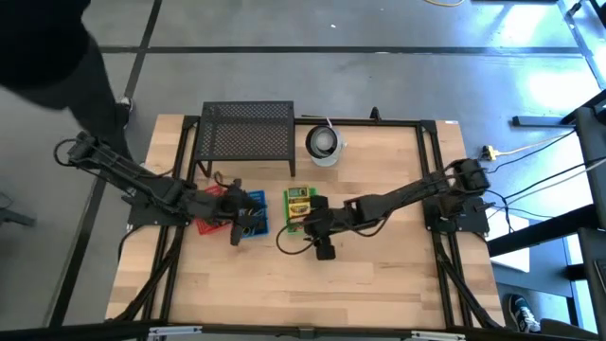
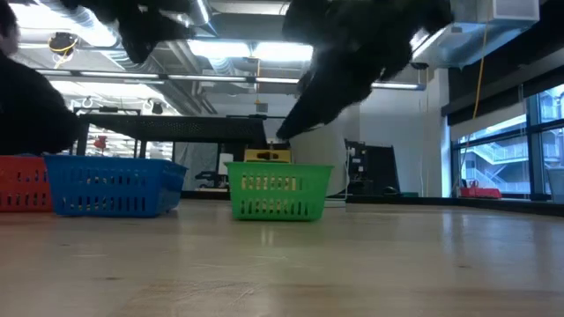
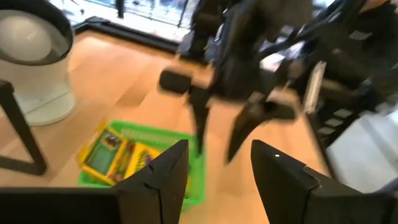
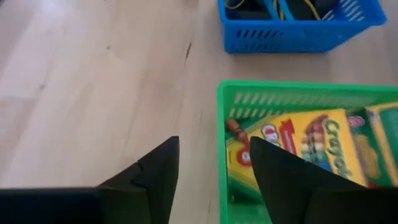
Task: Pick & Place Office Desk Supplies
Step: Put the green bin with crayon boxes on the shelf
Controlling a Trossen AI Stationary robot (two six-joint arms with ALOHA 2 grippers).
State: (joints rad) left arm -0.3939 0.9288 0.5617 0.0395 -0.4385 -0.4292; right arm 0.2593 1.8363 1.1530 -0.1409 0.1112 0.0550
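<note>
The right gripper [image 4: 208, 180] hangs over the near edge of the green basket [image 4: 280, 96], its fingers spread and empty; a crayon box [image 4: 298, 146] lies flat inside the basket just beyond them, with a second box [image 4: 379, 146] beside it. That reads as a release just made, so the sound move is to lift straight up and clear of the basket wall before swinging away, so a finger does not catch the rim and drag the basket. In the high view the left gripper [image 1: 244, 223] sits over the blue basket [image 1: 258, 201], and its own camera shows its fingers parted with nothing between them; it should stay put until the right arm is out of the shared middle, since the two come close there. The blue basket holds dark clips and bands, too small to sort. A red basket [image 1: 210, 224] stands to its left, partly under the left arm. The table [image 1: 379, 284] is pale wood, bare across its near half. Farther back stand a black mesh rack [image 1: 248, 133] and, to its right, a white cup [image 1: 324, 144]. Beyond the table the low view shows a workshop with ceiling lights, windows on the right and a dark-clothed person at far left.
</note>
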